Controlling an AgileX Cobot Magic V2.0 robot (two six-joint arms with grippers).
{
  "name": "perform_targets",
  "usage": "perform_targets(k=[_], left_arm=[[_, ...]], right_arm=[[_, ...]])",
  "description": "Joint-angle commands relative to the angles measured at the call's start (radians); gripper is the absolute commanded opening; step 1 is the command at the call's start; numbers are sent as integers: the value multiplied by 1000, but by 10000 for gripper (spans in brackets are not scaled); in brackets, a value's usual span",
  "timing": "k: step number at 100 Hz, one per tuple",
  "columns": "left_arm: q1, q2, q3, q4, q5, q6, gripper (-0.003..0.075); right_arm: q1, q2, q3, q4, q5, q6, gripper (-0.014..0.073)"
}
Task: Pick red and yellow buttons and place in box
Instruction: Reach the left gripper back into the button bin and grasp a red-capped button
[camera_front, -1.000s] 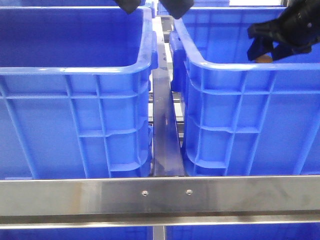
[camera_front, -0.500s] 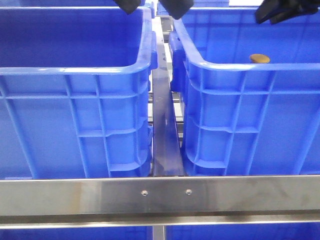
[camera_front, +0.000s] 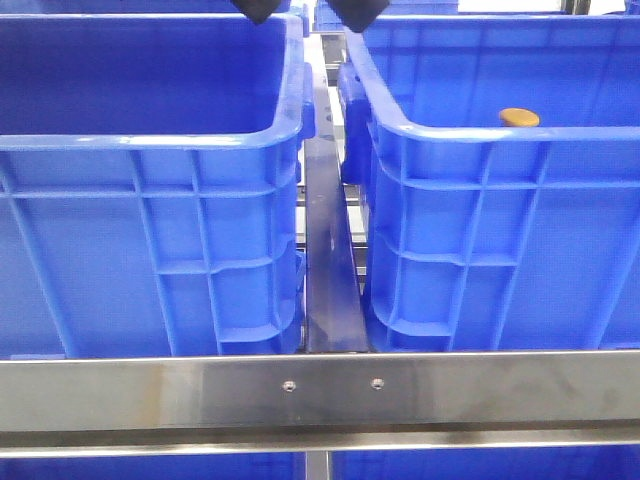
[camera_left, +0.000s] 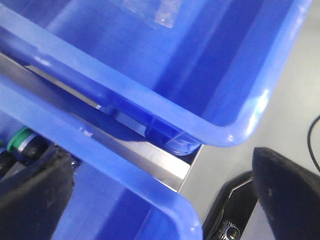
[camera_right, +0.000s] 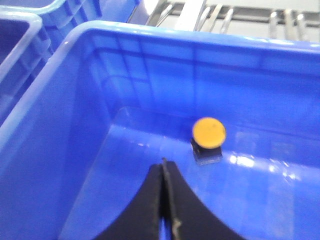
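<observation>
- Inside the right-hand box (camera_front: 500, 230), the yellow button (camera_front: 519, 117) now lies free on the floor; a second ago my right tool was down in there around it, and half a second ago it was already lifting clear.
- In the front view my right arm has gone from sight altogether.
- My right tool (camera_right: 163, 200) hangs above the box floor, its fingers pressed together on nothing, with the yellow button (camera_right: 209, 131) just beyond the tips.
- My left tool (camera_left: 160, 200) is spread wide, empty, over the gap between the two crate rims.
- I judge the yellow button delivered.
- The red button shows in none of my views; I take it as still to fetch.
</observation>
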Motion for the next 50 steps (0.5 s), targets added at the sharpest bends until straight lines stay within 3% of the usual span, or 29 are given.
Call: perform_targets(k=[1, 23, 50], left_arm=[[-8, -35, -33, 35, -63, -71, 670], [11, -41, -33, 280, -35, -340, 670], [223, -54, -33, 264, 52, -411, 670]], right_arm=[[-5, -121, 47, 16, -76, -10, -63], [-5, -301, 206, 17, -126, -10, -63], [-5, -330, 244, 17, -104, -10, -63]])
